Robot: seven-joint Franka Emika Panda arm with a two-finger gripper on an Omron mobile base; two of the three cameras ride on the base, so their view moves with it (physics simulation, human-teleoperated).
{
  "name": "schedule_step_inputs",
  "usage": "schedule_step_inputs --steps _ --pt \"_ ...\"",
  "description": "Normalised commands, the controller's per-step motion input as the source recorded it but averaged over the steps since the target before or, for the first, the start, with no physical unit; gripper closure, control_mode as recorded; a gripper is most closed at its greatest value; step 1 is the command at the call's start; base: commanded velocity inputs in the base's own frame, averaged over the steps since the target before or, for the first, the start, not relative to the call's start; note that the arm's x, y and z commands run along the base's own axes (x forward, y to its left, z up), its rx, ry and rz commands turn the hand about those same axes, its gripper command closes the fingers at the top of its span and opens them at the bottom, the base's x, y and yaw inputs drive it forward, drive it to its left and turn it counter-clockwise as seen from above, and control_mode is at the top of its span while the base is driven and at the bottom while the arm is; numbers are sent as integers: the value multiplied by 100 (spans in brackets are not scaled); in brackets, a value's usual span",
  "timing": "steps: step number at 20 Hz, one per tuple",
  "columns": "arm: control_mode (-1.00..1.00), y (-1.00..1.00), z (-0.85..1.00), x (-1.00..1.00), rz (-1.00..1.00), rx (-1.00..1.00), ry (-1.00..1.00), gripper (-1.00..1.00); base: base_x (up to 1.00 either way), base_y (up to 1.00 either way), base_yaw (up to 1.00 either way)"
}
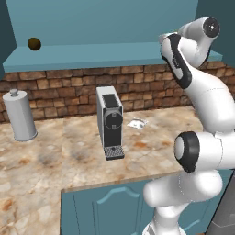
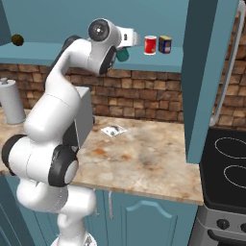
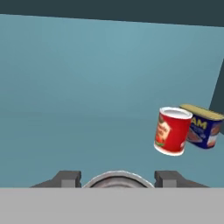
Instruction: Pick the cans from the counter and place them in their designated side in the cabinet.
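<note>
My gripper [image 2: 124,48] is raised to the cabinet's shelf [image 2: 163,60] and is shut on the teal can [image 2: 123,55]. In the hand view the can's silver top [image 3: 116,180] sits between my two fingertips [image 3: 68,178]. The red can [image 2: 150,45] with a white band stands on the shelf a little to the right of my gripper; the hand view has the red can [image 3: 172,130] ahead and to the right. The marbled counter [image 2: 144,153] lies below, and the same counter [image 1: 151,147] runs under the cabinet shelf [image 1: 92,53].
A dark blue can [image 2: 165,44] with an orange label stands right of the red one. A brown ball [image 1: 34,43] rests at the shelf's left end. On the counter are a coffee machine [image 1: 110,121], a grey canister [image 1: 19,114] and a small packet [image 2: 114,129]. A stove [image 2: 228,168] is at the right.
</note>
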Motion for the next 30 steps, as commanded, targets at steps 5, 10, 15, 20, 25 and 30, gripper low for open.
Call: schedule_step_inputs --steps 5,10,15,20,25,30 --pt "-100 -15 -4 45 0 0 3 100 0 0 0" --pt "-100 -13 -5 47 0 1 3 100 0 0 0" --pt "-100 -12 -5 46 0 1 3 100 0 0 0" --pt "-100 -9 -7 41 0 1 4 100 0 0 0" --pt "-100 -3 -14 37 0 0 4 100 0 0 0" --pt "-100 -3 -19 38 0 0 5 100 0 0 0"
